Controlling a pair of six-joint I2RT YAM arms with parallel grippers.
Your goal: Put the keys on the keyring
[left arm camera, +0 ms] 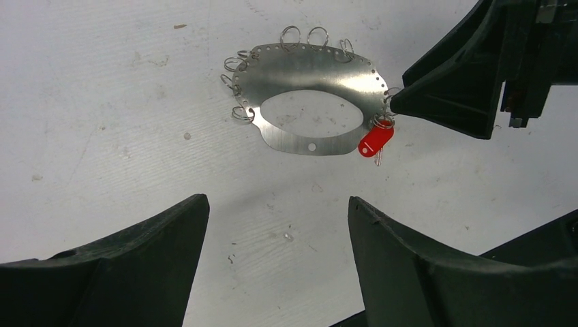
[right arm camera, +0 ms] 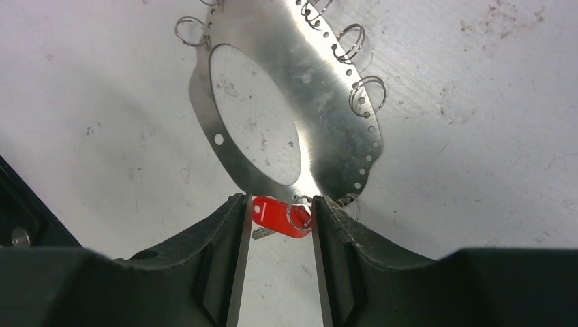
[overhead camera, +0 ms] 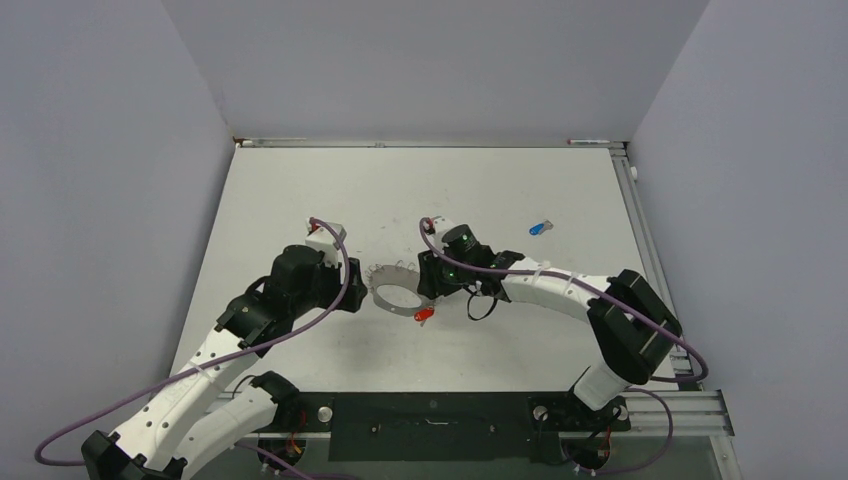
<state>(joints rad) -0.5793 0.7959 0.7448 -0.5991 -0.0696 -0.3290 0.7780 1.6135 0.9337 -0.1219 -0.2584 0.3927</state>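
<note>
The keyring [overhead camera: 392, 303] lies flat on the table [overhead camera: 300, 200], just below the middle of the top view, between the two grippers. It is a thin silvery plate with an oval hole and small wire loops [left arm camera: 292, 33] strung along its rim.

The red key [left arm camera: 376, 139] hangs from one of those loops at the lower right of the ring in the left wrist view, its head resting on the table against the ring's edge. The blue key [overhead camera: 540, 228] lies alone, well apart, right of centre in the top view and a little above the middle.

The right gripper [right arm camera: 279, 201] sits at the ring's rim. In its own camera its jaws are narrowly apart, about as wide as the red head, and the head lies across that gap at the bottom centre of the frame with the loop through it. The pads do not press on the key but only straddle it from above. In the left wrist view one dark finger [left arm camera: 443, 95] of that gripper comes in from the upper right, its tip held above the table near the ring's edge and the red key.

The left gripper [left arm camera: 278, 204] is on the ring's other side, near it without touching, with its jaws wide apart and nothing between them.
</note>
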